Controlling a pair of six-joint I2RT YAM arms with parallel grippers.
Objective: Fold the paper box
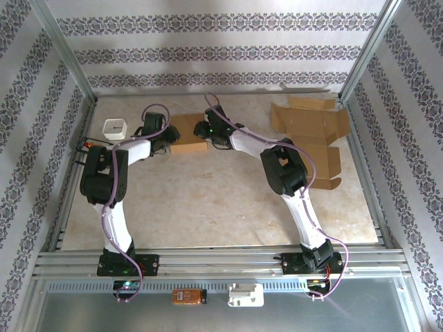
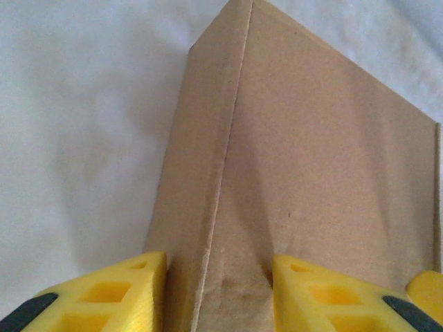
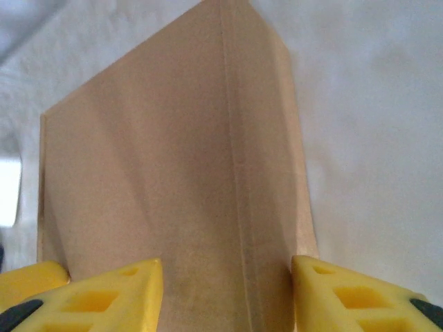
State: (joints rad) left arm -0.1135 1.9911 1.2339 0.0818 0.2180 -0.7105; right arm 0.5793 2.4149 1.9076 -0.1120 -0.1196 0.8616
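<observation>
Patterned wallpaper in floral stripes closes off three sides of a pale, marbled table (image 1: 208, 207) framed in aluminium rails. Toward the upper middle of the top view lies the paper box (image 1: 188, 136), a brown cardboard shape already folded up, resting on the table between the two arms. The left gripper (image 1: 166, 136) reaches it from the left of the frame and the right gripper (image 1: 212, 133) from the right, so the box sits clamped between them. Seen from the left wrist, yellow fingers (image 2: 138, 290) straddle a folded edge of the box, one against its side wall and the other pressing the top panel, where the cardboard dents slightly; the pincer is pinching the box. Seen from the right wrist, yellow fingers (image 3: 118, 294) likewise bracket the opposite folded edge, pinching it. At the upper right of the top view a flat, unfolded cardboard blank (image 1: 311, 135) lies well apart, and a small white object (image 1: 114, 128) sits at upper left.
</observation>
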